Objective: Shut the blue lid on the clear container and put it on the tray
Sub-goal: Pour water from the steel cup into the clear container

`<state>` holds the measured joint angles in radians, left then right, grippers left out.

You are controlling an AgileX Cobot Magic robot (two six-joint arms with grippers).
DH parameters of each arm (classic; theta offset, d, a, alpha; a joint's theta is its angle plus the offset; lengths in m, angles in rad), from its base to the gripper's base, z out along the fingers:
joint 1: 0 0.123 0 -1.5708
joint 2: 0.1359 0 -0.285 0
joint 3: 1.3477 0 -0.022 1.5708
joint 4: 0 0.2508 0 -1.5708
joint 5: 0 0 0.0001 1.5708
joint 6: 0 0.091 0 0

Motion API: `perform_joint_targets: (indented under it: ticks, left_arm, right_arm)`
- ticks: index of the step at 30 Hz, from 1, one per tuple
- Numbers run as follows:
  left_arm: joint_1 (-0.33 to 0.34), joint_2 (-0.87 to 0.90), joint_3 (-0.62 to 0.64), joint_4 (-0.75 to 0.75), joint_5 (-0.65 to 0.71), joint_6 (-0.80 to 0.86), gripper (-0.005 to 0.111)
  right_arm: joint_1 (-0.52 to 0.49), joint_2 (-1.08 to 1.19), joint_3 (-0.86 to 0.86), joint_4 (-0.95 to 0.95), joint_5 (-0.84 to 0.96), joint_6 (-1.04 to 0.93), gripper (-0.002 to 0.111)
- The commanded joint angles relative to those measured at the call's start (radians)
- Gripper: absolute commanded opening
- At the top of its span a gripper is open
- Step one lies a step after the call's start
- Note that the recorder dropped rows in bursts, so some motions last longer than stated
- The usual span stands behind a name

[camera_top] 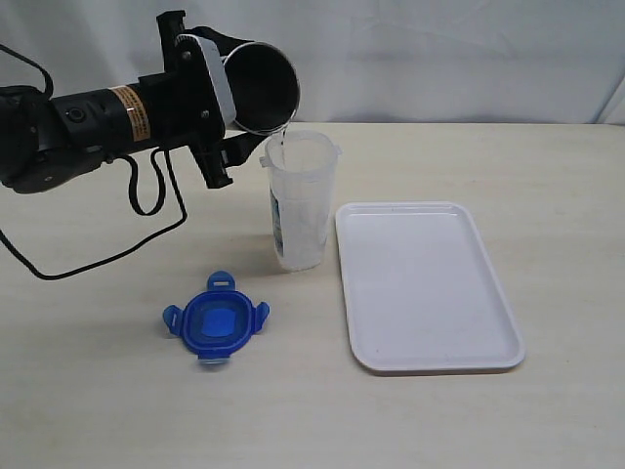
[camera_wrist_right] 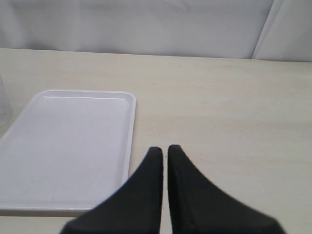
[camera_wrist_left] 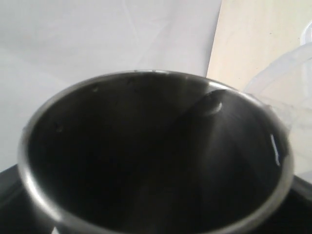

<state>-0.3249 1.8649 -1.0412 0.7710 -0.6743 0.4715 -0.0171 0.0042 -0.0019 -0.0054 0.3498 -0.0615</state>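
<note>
Exterior view: my left gripper (camera_top: pixel 217 115) is clamped around the steel tumbler (camera_top: pixel 262 88) in the upper left of the frame. The tumbler is tipped so its mouth hangs just over the rim of the clear container (camera_top: pixel 301 200), which stands upright at centre, just left of the tray (camera_top: pixel 427 283). A thin stream of water (camera_top: pixel 284 137) appears to run in. I judge pouring to be the step in hand. I want the lip held over the opening and the tilt gentle, so nothing splashes or knocks the narrow canister. The blue lid (camera_top: pixel 216 320) lies flat on the desk (camera_top: pixel 98 420) at lower left, apart from the container. A black cable (camera_top: pixel 146 210) loops under the arm, short of the lid.

Left wrist view: the tumbler's dark inside fills the frame, and the container's rim shows at the right edge.

Right wrist view: my right gripper (camera_wrist_right: pixel 164 161), bottom centre, has its fingers pressed together on nothing, beside the tray's right rim. The tray is bare, so nothing blocks the placing.
</note>
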Motion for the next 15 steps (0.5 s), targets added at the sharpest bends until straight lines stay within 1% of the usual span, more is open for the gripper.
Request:
perform_joint_targets:
  ticks: [1,15]
  left_arm:
    - [-0.001,-0.021,-0.02,-0.028,-0.056,0.013,0.0]
    - [-0.001,-0.021,-0.02,-0.028,-0.056,0.036,0.0]
  right_arm:
    - [-0.004,-0.004,0.002,-0.007,-0.004,-0.003,0.004]
    - [-0.004,-0.004,0.002,-0.007,-0.004,-0.003,0.004]
